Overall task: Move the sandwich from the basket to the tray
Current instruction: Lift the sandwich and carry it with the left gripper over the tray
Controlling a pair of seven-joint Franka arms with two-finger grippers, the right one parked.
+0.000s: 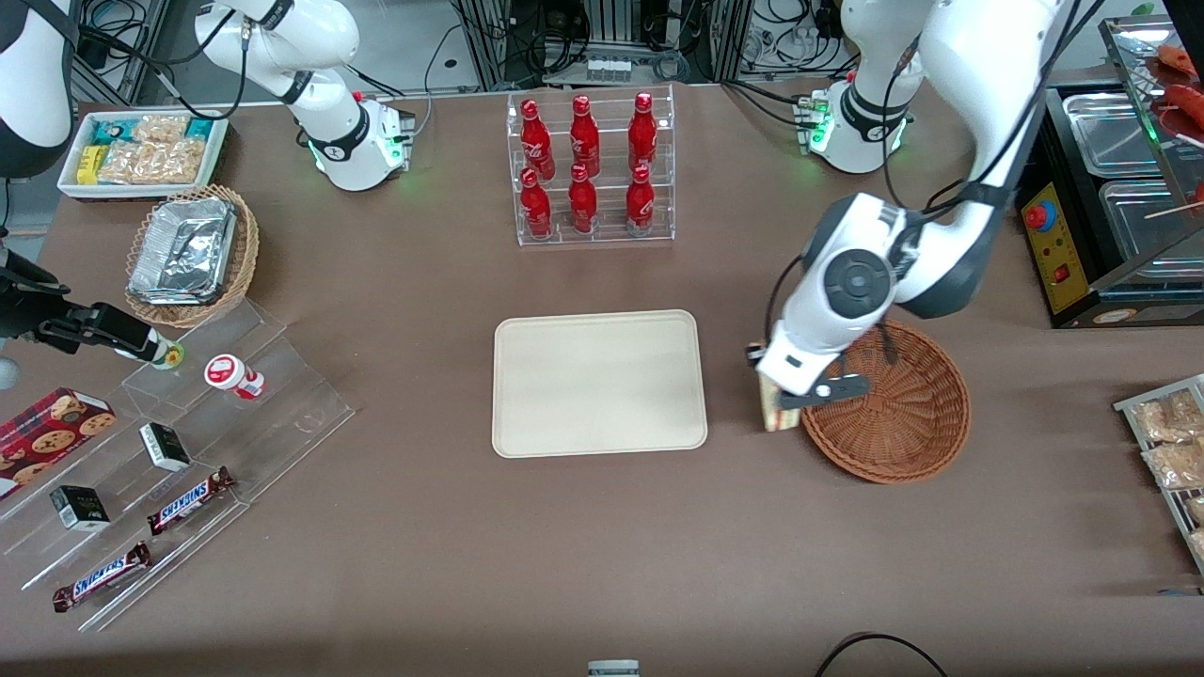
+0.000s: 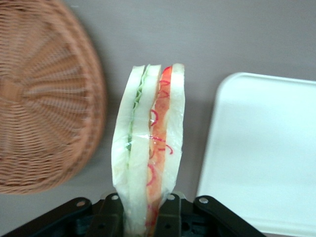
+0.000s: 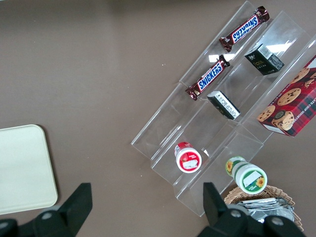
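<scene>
My left gripper (image 1: 783,400) is shut on the sandwich (image 2: 150,148), a clear-wrapped wedge of white bread with green and red filling. It hangs above the bare table between the brown wicker basket (image 1: 903,414) and the cream tray (image 1: 599,383). From the front the sandwich (image 1: 778,412) shows only partly below the wrist, just beside the basket's rim. In the left wrist view the basket (image 2: 44,94) lies to one side of the sandwich and the tray (image 2: 266,148) to the other. The tray (image 3: 22,170) has nothing on it.
A clear rack of red bottles (image 1: 591,169) stands farther from the front camera than the tray. A tan basket of foil containers (image 1: 193,252), a white snack bin (image 1: 143,152) and a clear stepped shelf with chocolate bars (image 1: 188,498) lie toward the parked arm's end. A food warmer (image 1: 1119,207) stands at the working arm's end.
</scene>
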